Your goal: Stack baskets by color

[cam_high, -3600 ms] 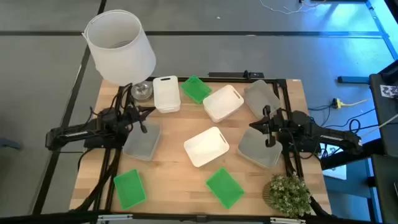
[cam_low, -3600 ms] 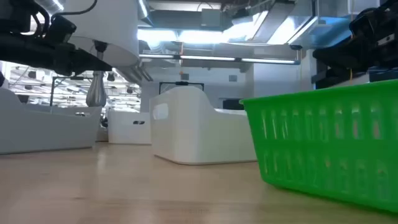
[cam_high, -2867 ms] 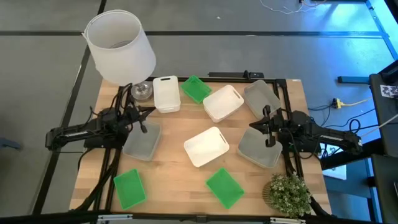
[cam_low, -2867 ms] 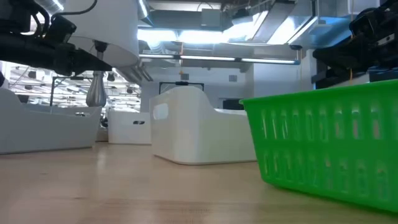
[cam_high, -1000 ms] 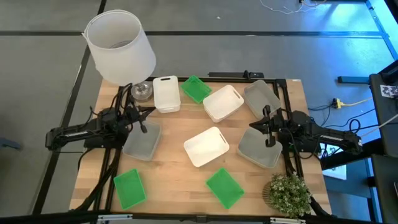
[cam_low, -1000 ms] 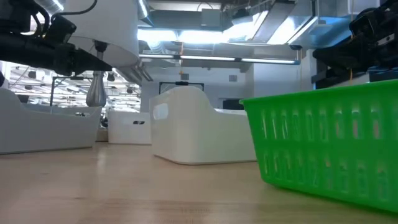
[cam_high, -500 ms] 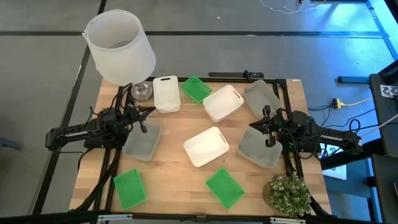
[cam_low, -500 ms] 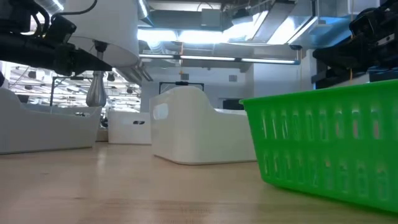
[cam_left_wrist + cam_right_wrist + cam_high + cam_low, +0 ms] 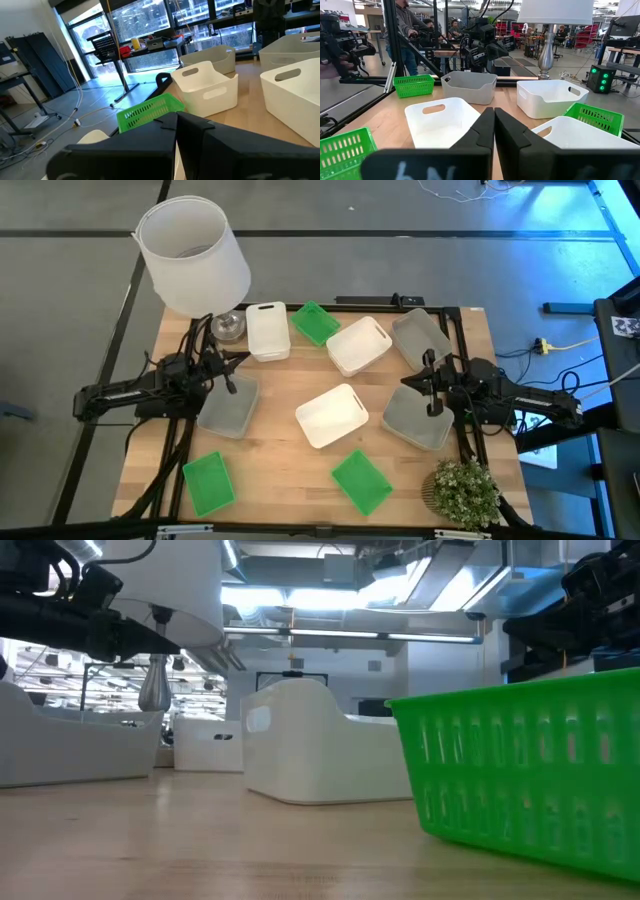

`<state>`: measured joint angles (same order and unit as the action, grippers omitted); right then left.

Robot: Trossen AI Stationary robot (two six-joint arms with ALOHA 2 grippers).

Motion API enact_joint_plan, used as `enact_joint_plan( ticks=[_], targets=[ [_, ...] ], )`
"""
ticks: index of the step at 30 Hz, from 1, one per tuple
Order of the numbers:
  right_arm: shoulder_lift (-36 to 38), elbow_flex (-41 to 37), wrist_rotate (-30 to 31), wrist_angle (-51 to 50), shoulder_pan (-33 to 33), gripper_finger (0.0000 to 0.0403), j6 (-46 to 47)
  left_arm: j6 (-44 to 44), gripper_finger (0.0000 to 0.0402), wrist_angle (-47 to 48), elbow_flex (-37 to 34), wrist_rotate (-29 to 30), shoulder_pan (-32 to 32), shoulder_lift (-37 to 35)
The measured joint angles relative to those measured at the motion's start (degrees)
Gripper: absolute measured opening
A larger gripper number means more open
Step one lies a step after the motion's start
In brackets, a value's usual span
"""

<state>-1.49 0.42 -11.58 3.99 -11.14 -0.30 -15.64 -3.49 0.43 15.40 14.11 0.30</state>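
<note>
Table (image 9: 285,465) of pale wood carrying nine baskets, none stacked yet, so likely the very start: pick one colour and nest like into like. Largest off-task item: white lampshade (image 9: 192,255) at 11 o'clock, overhanging the far left corner and worth a wide berth.

White baskets: one at centre (image 9: 332,416), one at 1 o'clock of centre (image 9: 358,345), one at 11 o'clock (image 9: 267,331). Grey baskets: one at 9 o'clock (image 9: 229,406) under the left gripper (image 9: 228,372), one at 3 o'clock (image 9: 417,418) beneath the right gripper (image 9: 433,390), one at 2 o'clock (image 9: 420,337). Green baskets: one at 12 o'clock (image 9: 315,322), one at 6 o'clock (image 9: 360,481), one at 7 o'clock (image 9: 208,484).

Both pairs of fingers pressed together, holding nothing; must spread before any grasp. Best judged to pinch a short wall near its handle slot, lift clear of neighbours, square up, then lower straight in.

Open wood mostly along the near edge between the two near green baskets. Potted plant (image 9: 462,491) crowding the 5 o'clock corner; black frame rails close along both sides.
</note>
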Motion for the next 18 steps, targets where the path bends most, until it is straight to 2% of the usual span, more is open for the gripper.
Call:
enact_joint_plan(
  ticks=[5,8,11,18],
  targets=[
    [0.0,0.0,0.0,0.0,0.0,0.0013,0.0,4.8,0.0,-2.3,0.1,-2.5,0.0,0.1],
    [0.0,0.0,0.0,0.0,0.0,0.0013,0.0,5.9,0.0,-1.9,2.4,-7.3,0.0,0.1],
    [0.0,0.0,0.0,0.0,0.0,0.0013,0.0,6.4,0.0,2.7,6.5,-11.1,-0.1,1.3],
    [0.0,0.0,0.0,0.0,0.0,0.0013,0.0,9.1,0.0,15.0,18.3,-10.4,-0.1,11.3]
  ],
)
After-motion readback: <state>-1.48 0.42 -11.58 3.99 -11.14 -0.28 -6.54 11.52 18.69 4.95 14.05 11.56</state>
